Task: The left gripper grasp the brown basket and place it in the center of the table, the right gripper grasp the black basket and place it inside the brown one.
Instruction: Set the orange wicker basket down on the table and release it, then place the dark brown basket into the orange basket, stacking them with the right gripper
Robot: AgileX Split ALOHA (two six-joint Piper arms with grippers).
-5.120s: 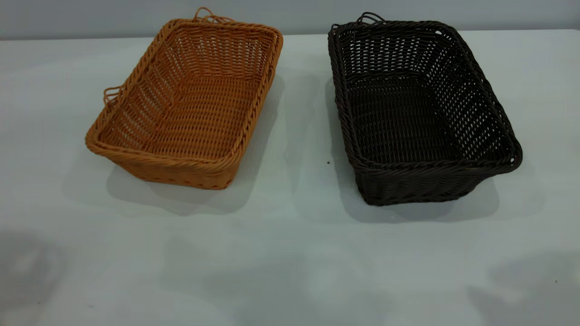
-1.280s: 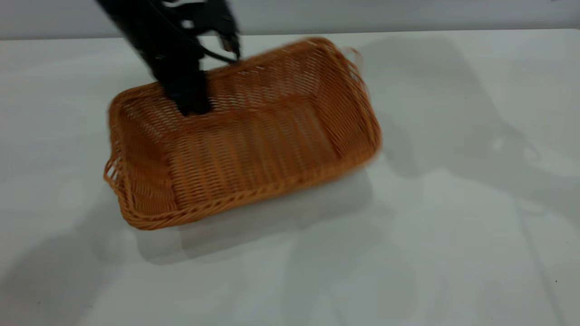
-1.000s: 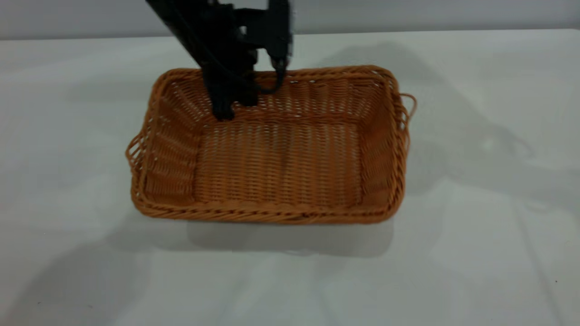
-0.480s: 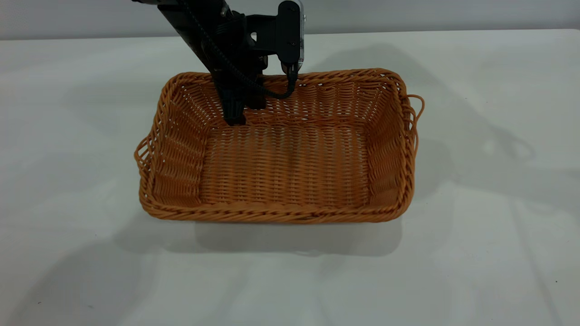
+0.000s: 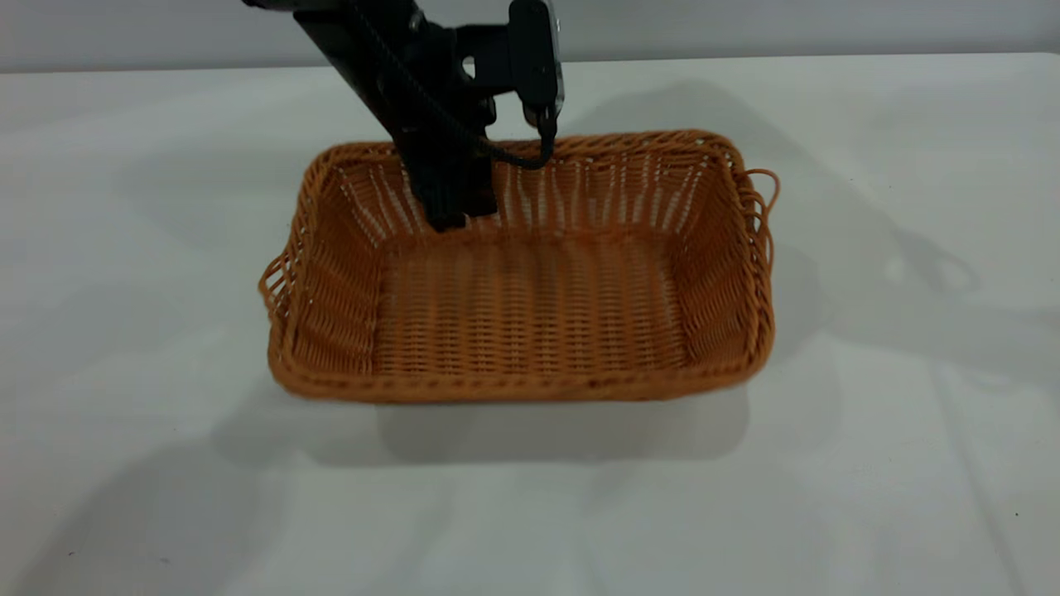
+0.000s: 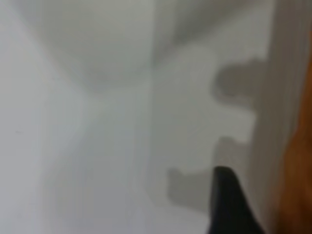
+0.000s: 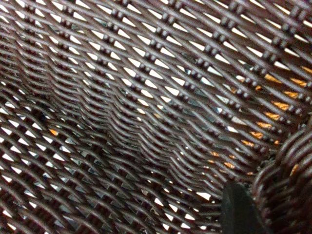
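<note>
Pincer, left (image 5: 451, 217): half open at the far wall of the brown basket (image 5: 530, 323), one finger inside, to steer it by the rim. Basket sits mid-worktop (image 5: 869, 463), mouth up, ready as receptacle. Pincer, right: out of the exterior view; closed on the black basket. Black basket (image 7: 136, 112): weave fills the right wrist view.
</note>
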